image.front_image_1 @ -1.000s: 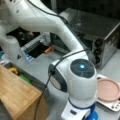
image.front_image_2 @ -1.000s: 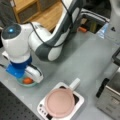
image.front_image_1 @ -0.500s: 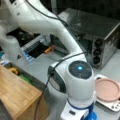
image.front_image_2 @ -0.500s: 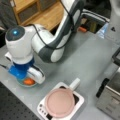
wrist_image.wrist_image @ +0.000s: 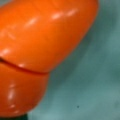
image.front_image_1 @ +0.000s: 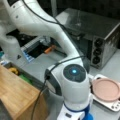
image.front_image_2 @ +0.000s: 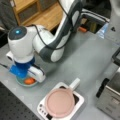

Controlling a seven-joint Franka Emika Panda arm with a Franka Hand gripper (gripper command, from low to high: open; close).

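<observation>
Gripper: my gripper (image.front_image_2: 25, 75) sits low over the teal dish (image.front_image_2: 21, 83), fingers hidden; I cannot tell whether they are parted or closed.
Orange piece: the orange piece (image.front_image_2: 29, 80) lies in the dish, filling the wrist view (wrist_image.wrist_image: 42, 47).
Handling: glossy and rounded, likely to slip; I judge a centred, straight approach best.
Around: pink lid (image.front_image_2: 60, 102) on a white cooker (image.front_image_2: 79, 100) nearby; metal oven (image.front_image_1: 100, 32); wooden cabinet (image.front_image_1: 17, 95).
Obstruction: nothing between gripper and dish.

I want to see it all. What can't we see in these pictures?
- Hand: its fingers are out of frame in one front view.
- Orange thing: cut off by the wrist view's edges.
- Teal dish: mostly covered by the hand in a front view.
- Pink plate: cut off at a front view's right.
</observation>
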